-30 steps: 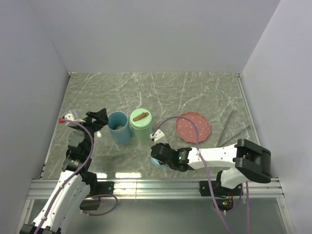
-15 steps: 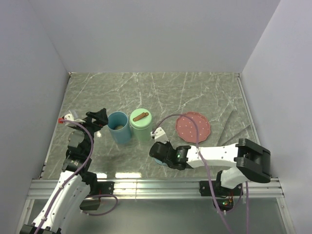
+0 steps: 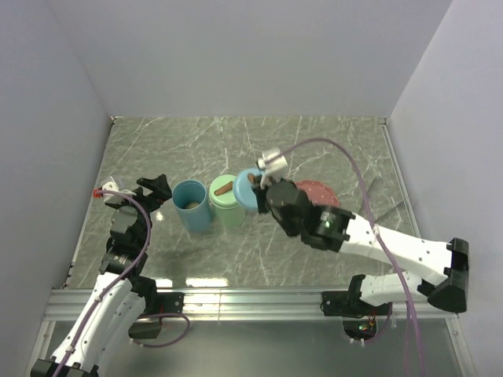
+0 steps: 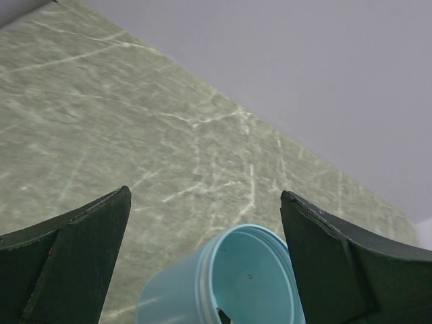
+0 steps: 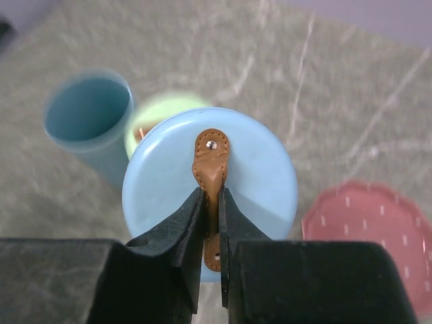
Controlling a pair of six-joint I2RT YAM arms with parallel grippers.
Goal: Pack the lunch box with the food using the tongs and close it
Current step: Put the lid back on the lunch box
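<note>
Our right gripper (image 5: 210, 196) pinches the blue lid (image 5: 263, 182) by its brown strap (image 5: 210, 156), just right of the open blue cup (image 3: 192, 206). We judge it best to hold the lid level and centre it over that cup before lowering. Our left gripper (image 4: 204, 196) gapes empty beside the cup.

A: What's underneath?
B: A grey-green, white-veined marble-look tabletop (image 3: 173, 145), with a silver metal rail (image 3: 251, 298) along its near edge.
A: Around it?
B: Plain pale grey walls (image 3: 236, 55) on three sides.
</note>
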